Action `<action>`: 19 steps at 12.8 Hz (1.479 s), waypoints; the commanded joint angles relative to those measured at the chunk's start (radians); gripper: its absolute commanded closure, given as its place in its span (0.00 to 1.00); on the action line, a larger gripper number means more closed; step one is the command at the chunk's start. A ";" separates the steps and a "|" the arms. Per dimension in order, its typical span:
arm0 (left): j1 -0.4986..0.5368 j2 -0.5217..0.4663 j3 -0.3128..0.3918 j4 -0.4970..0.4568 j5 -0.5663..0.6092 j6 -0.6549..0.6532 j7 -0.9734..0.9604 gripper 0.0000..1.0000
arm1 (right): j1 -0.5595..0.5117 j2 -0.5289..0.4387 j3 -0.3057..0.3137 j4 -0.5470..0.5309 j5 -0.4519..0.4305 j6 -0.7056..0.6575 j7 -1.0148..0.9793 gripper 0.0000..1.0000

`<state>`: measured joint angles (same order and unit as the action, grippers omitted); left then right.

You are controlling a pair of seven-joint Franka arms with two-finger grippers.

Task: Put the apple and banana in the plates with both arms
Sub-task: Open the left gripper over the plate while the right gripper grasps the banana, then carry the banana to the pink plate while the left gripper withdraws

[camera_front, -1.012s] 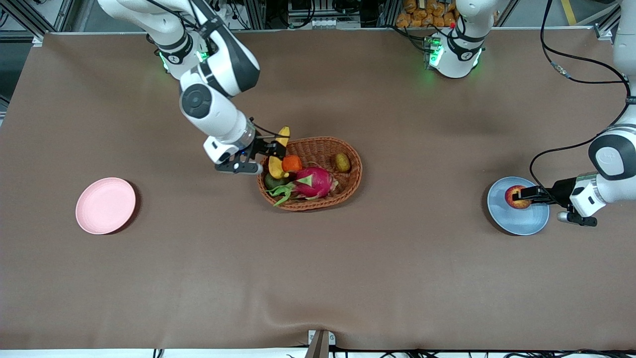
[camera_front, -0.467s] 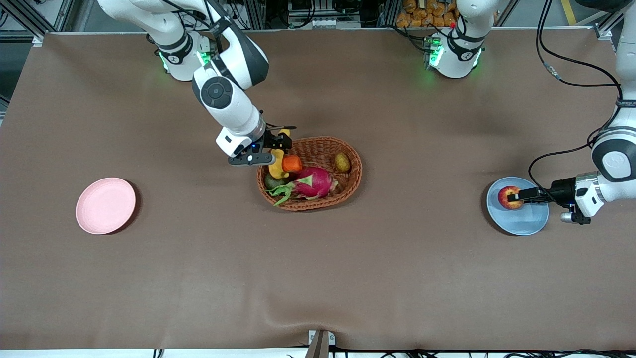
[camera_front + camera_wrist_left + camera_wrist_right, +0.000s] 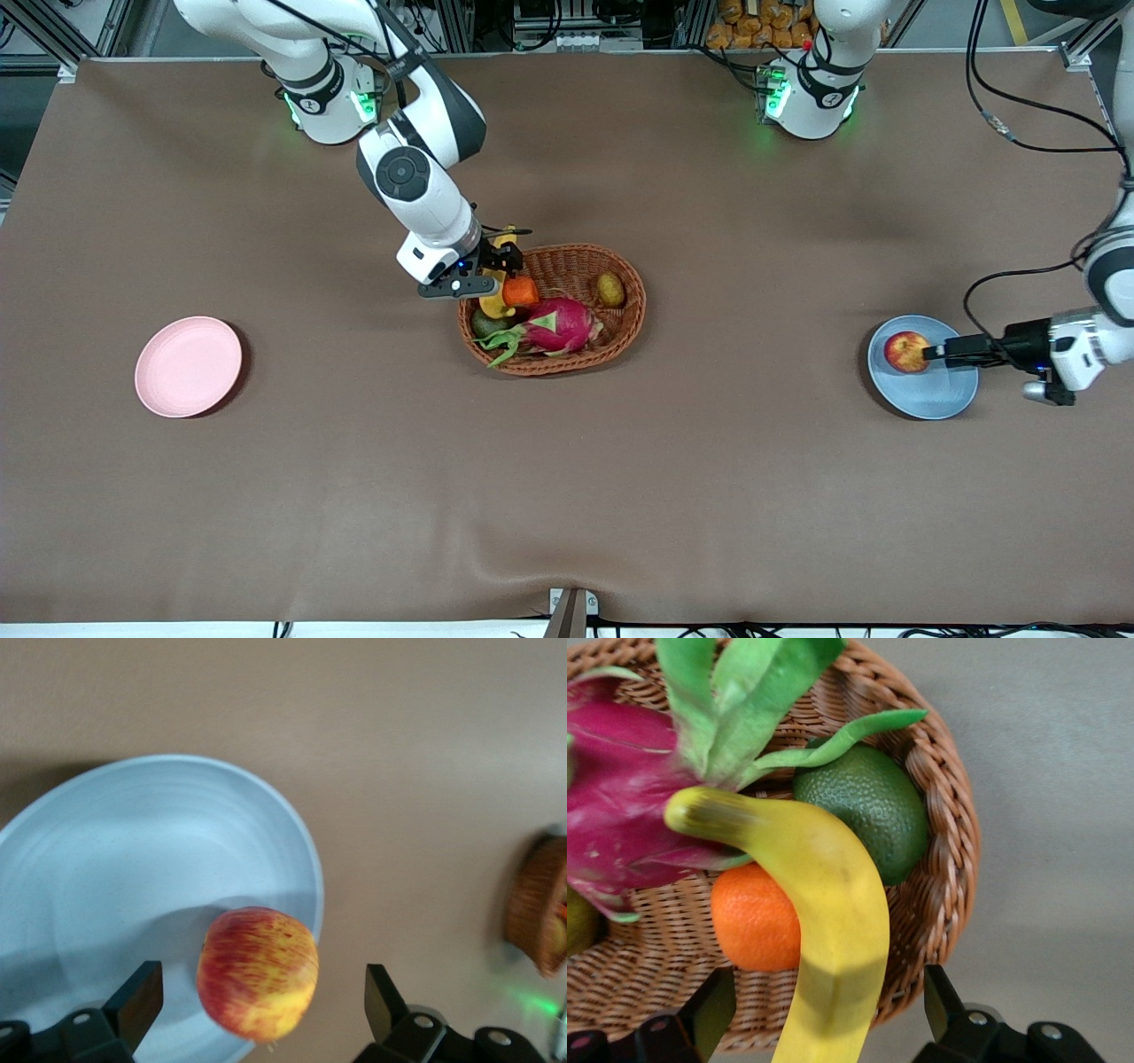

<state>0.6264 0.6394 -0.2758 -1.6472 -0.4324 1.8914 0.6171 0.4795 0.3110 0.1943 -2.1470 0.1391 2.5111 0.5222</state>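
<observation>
The red and yellow apple (image 3: 905, 351) rests on the light blue plate (image 3: 930, 394) at the left arm's end of the table. My left gripper (image 3: 932, 353) is open beside it. In the left wrist view the apple (image 3: 257, 973) sits between the spread fingers (image 3: 142, 990) with a gap on each side, at the edge of the blue plate (image 3: 133, 877). The yellow banana (image 3: 492, 303) leans over the basket's rim. My right gripper (image 3: 503, 266) straddles the banana (image 3: 833, 930), open, with space on both sides. The pink plate (image 3: 188, 366) lies bare at the right arm's end.
The oval wicker basket (image 3: 633, 310) stands mid-table. It holds a pink dragon fruit (image 3: 558, 323), an orange (image 3: 520, 291), a green avocado (image 3: 485, 323) and a kiwi (image 3: 609, 289). In the right wrist view the orange (image 3: 749, 917) and avocado (image 3: 873, 811) flank the banana.
My left gripper opened, let go of the apple on the blue plate and drew back a little. My right gripper moved closer over the banana at the basket's rim.
</observation>
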 commanded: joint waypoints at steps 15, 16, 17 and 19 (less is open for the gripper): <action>-0.013 -0.389 -0.620 0.078 0.604 -0.225 -0.957 0.00 | -0.393 -0.131 -0.021 0.234 -0.073 -0.563 -0.308 1.00; -0.011 -0.392 -0.641 0.079 0.633 -0.251 -0.961 0.00 | -0.454 -0.131 -0.033 0.236 -0.075 -0.561 -0.409 1.00; -0.008 -0.406 -0.649 0.082 0.636 -0.273 -0.958 0.00 | -0.499 -0.125 -0.080 0.236 -0.076 -0.555 -0.533 1.00; -0.004 -0.435 -0.640 0.147 0.636 -0.311 -0.947 0.00 | -0.506 -0.107 -0.241 0.236 -0.076 -0.537 -0.747 1.00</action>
<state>0.6009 0.2469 -0.9169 -1.5442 0.1859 1.6306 -0.3400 -0.0157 0.1940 0.0532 -1.9108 0.0723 1.9640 -0.0692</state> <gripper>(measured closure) 0.000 0.529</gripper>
